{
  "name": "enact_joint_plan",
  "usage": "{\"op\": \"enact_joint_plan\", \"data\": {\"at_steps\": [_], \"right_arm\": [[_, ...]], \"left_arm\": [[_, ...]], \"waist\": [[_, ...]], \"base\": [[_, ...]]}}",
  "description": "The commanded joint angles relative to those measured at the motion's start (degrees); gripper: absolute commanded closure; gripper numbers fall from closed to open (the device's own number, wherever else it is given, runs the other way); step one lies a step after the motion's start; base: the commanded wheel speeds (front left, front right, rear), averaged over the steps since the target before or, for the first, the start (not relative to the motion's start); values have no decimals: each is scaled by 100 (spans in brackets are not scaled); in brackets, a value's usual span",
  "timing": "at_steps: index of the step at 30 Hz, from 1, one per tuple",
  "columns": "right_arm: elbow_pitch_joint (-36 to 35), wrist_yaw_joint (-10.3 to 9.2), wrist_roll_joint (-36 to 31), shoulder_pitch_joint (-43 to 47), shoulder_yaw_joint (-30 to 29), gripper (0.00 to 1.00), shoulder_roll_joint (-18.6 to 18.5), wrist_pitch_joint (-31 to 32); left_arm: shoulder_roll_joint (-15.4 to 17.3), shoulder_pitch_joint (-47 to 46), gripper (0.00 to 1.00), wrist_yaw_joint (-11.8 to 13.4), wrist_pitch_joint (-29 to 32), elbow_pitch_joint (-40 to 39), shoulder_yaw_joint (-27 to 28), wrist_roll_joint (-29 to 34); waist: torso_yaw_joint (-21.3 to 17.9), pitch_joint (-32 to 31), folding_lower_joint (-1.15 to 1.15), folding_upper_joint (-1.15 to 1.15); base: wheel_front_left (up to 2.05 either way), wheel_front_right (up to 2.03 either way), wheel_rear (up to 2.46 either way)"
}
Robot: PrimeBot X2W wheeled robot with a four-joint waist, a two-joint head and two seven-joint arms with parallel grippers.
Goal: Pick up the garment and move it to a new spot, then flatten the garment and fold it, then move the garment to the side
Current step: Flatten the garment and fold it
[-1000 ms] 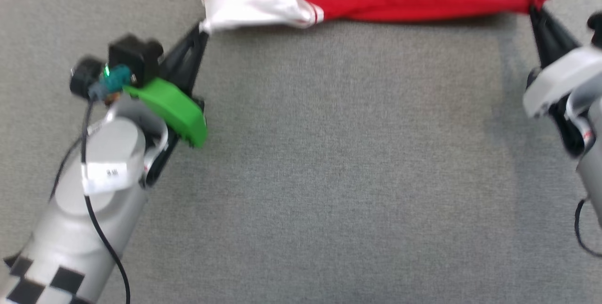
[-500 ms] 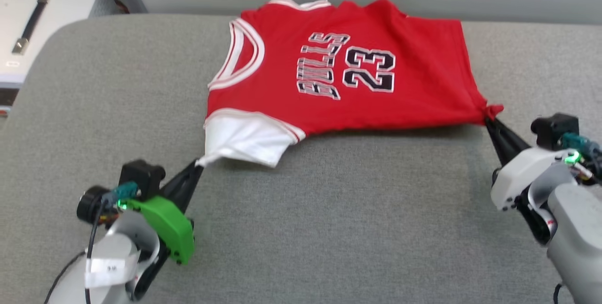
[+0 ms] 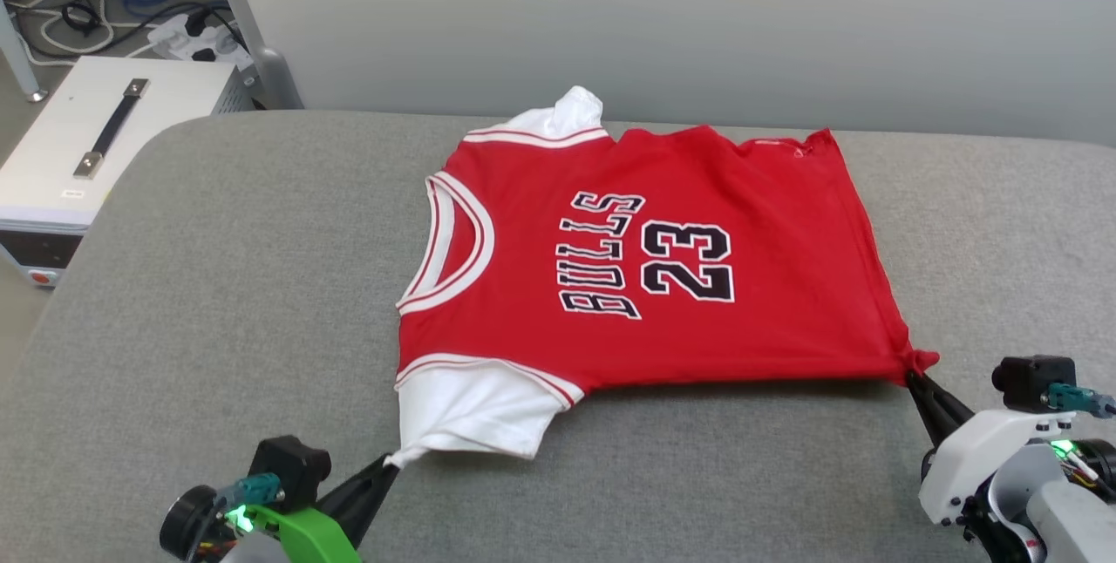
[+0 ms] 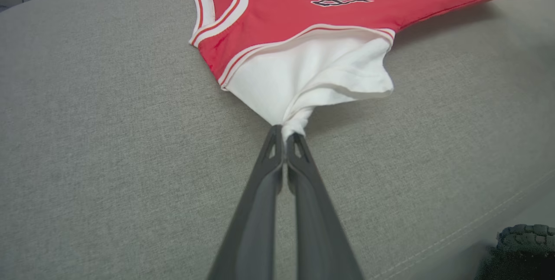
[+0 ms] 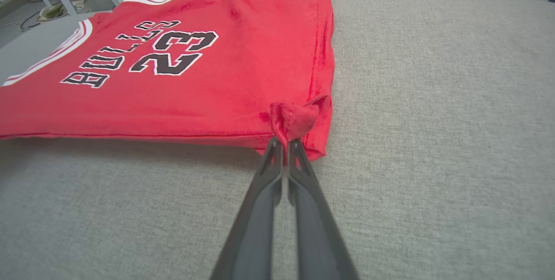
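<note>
The garment [image 3: 645,275] lies spread with its print facing up on the grey padded surface [image 3: 218,301], stretched between the two grippers, with a shadow under its near edge. The left gripper [image 3: 391,464] has its fingers pressed together on the bunched tip of the white sleeve [image 4: 312,76], which fans out straight ahead of it. The right gripper [image 3: 914,376] pinches the red hem corner [image 5: 292,119], and the shirt's body runs off ahead and to its left. Farther ahead and left of the left gripper, beyond the surface's edge, stands a white box [image 3: 166,88] with a dark handle [image 3: 109,129].
</note>
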Motion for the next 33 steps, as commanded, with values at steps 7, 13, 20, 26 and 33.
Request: {"op": "enact_joint_plan", "data": {"at_steps": [7,13,20,26,33], "right_arm": [[-714,-47,168,805,-338,100,-180,445],[-1327,-47,143,1664,-890,100,-216,876],[-2271,-47,-7,2629,-1544,100,-133,1638],[-3273,-47,-234,3124,-2201,100,58,2128],[-4136,-47,-495,2891,-2722,100,288,2825]], "left_arm": [[373,673,100,195,166,-659,-41,-133],[590,1106,100,237,332,-1117,-145,-253],[844,1564,100,414,315,-1542,-140,-319],[952,1580,100,592,121,-1856,54,-278],[849,635,100,526,243,-1913,244,-88]], "waist": [[11,-425,1,0],[-2,-511,1,0],[-63,-498,1,0],[-56,-327,1,0],[-25,37,1,0]], "base": [[0,0,0],[0,0,0],[0,0,0],[0,0,0],[0,0,0]]}}
